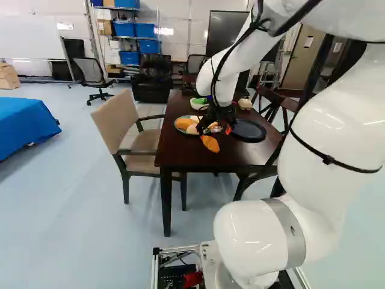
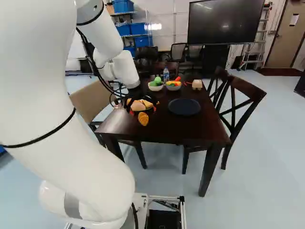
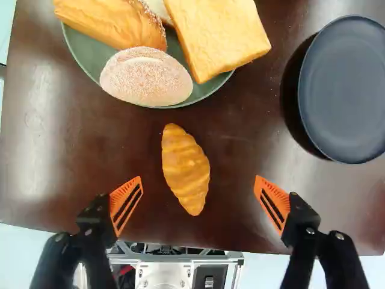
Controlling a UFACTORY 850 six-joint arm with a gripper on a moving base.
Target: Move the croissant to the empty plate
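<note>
In the right base view my gripper (image 2: 143,109) hangs over the near part of the table, by the breads. In the wrist view the gripper (image 3: 198,179) is wide open, its orange pads on either side of the croissant (image 3: 186,169), touching nothing. The croissant lies on bare dark wood, near the table's edge, between and slightly ahead of the fingertips. The empty plate (image 3: 346,90), round and dark, is off to one side of the croissant; it also shows as a black plate (image 1: 248,130) in the left base view.
Just ahead of the croissant, a green plate (image 3: 210,90) holds several breads; a slice of toast overhangs its rim. Farther back on the table (image 2: 164,129) stand two bowls of toy produce (image 2: 155,87), a bottle (image 2: 166,75) and a small block-like thing (image 2: 197,84). Chairs flank the table.
</note>
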